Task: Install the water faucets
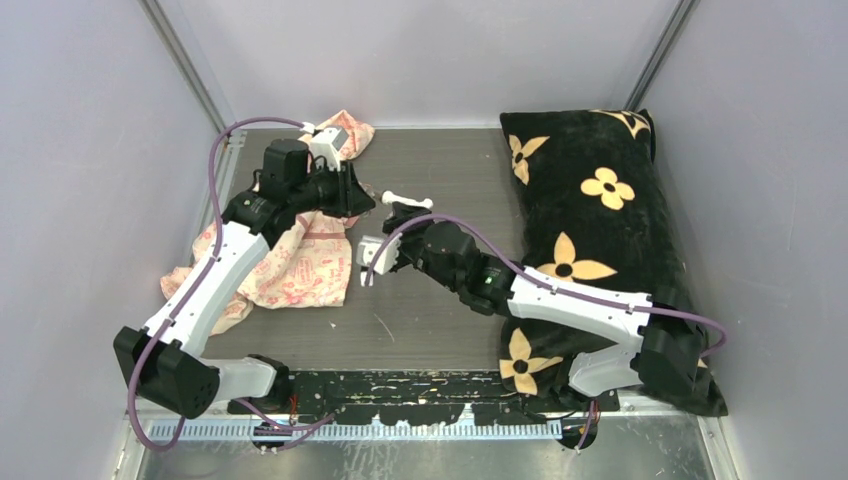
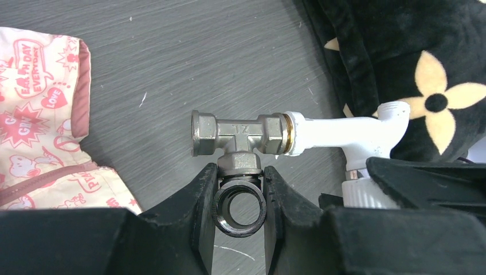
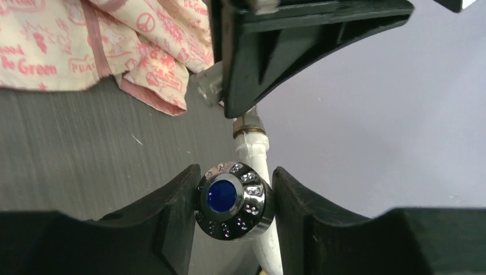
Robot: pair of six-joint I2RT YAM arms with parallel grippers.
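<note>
Just left of the black flowered pillow [image 1: 590, 200], over the grey worktop [image 1: 450, 160], the two arms meet with the faucet parts held between them. The left pincer [image 2: 240, 179] is closed narrow on the lower stub of the grey metal tee fitting [image 2: 238, 133], so the tee's crossbar lies level in its wrist view; a dark ring [image 2: 239, 209] sits between the fingers just below that stub. The white tap [image 2: 344, 134] comes in from the pillow side, its brass-coloured collar butted against the tee's nearest nut. The right pincer [image 3: 235, 200] is clamped on the tap's round blue-centred knob [image 3: 232, 197], one finger on each flank. Whether the thread has bitten or only touches, I cannot tell. A patterned cloth [image 1: 300, 265] lies beyond the arms, on the side away from the pillow. To my eye the step is screwing tap into tee. Done well, the left arm acts as a steady vice and the tap's stem sits on one line with the crossbar, since a slight tilt would likely cross the thread. The hold on the knob worries me: it may spin on its own spindle, so the turn should carry the whole tap round its long axis, with a gentle push toward the tee.
</note>
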